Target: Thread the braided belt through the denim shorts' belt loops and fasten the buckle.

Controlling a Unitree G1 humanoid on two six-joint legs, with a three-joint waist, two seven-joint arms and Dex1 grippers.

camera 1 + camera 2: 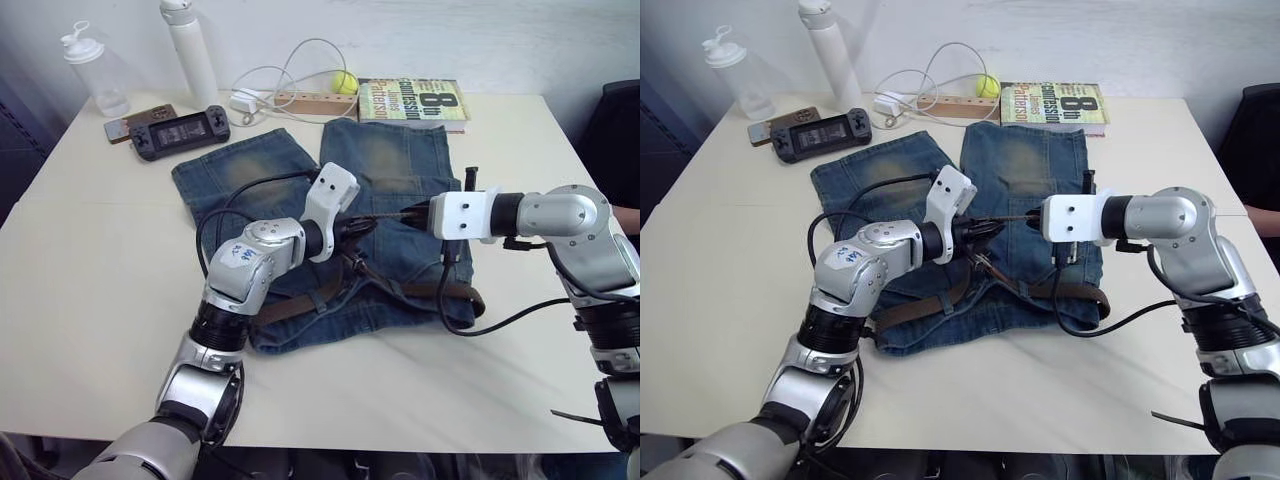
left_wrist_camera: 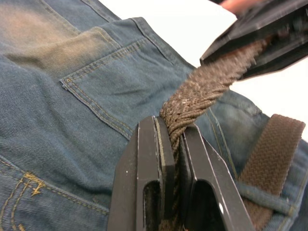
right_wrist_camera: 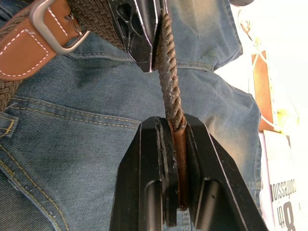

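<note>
Braided belt lies across the waistband of the denim shorts, which are spread flat mid-counter with legs toward the far side and waistband at the near side. One stretch of belt is lifted off the denim and pulled taut between the two hands above the shorts' middle. Left hand has its fingers pressed together on the braid; right hand is likewise clamped on the belt, at the smooth brown tip where the braid ends. Buckle, a silver frame on a tan leather tab with white stitching, rests on the denim close by the left hand. One belt loop crosses over the strap near the waistband; other loops hard to make out under arms and folds. Belt's path along the waistband is partly hidden by the left arm. White counter has wide bare room on the left, right and near sides of the shorts. Far edge is crowded: book, tennis ball, wooden power strip, white cable, handheld game console, phone, clear shaker bottle, white bottle. White bottle's top is cut off by the frame.
</note>
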